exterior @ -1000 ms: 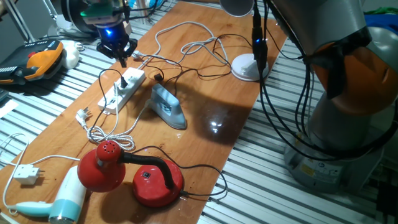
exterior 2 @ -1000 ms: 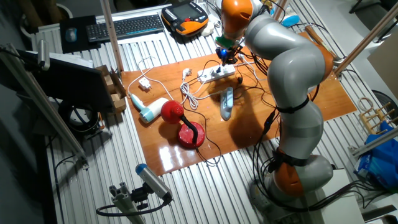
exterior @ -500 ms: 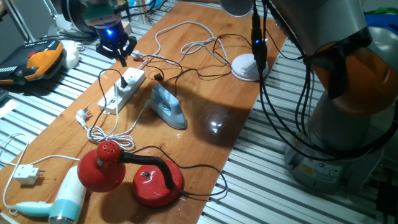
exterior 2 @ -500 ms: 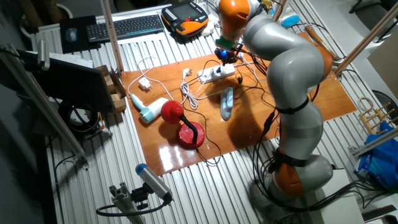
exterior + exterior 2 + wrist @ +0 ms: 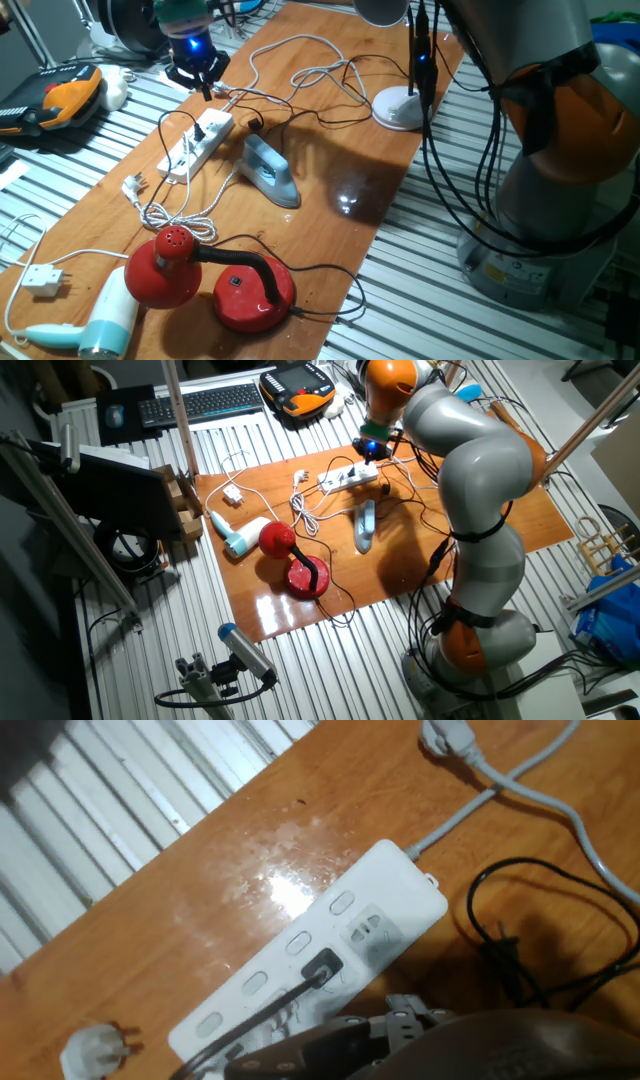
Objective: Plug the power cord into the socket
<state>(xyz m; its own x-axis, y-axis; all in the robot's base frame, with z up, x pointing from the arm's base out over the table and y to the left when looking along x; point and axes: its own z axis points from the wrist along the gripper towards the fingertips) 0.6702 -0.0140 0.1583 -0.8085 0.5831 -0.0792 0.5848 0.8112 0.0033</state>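
the power cord (image 5: pixel 322 966) is sitting with its small black plug in an outlet of the socket (image 5: pixel 380 890), which is lying near the far edge of the surface (image 5: pixel 330 150); the plugging appears done, only the withdrawal is remaining; the fingers (image 5: pixel 205 82) are hanging above the strip, and whether they are parted i cannot tell; no containers are showing.

One socket (image 5: pixel 195 143), one iron (image 5: pixel 271 171), one red lamp (image 5: pixel 215 280)

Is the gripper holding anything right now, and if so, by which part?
Nothing appears held: the gripper hovers above the power strip, where a black plug already sits in an outlet.
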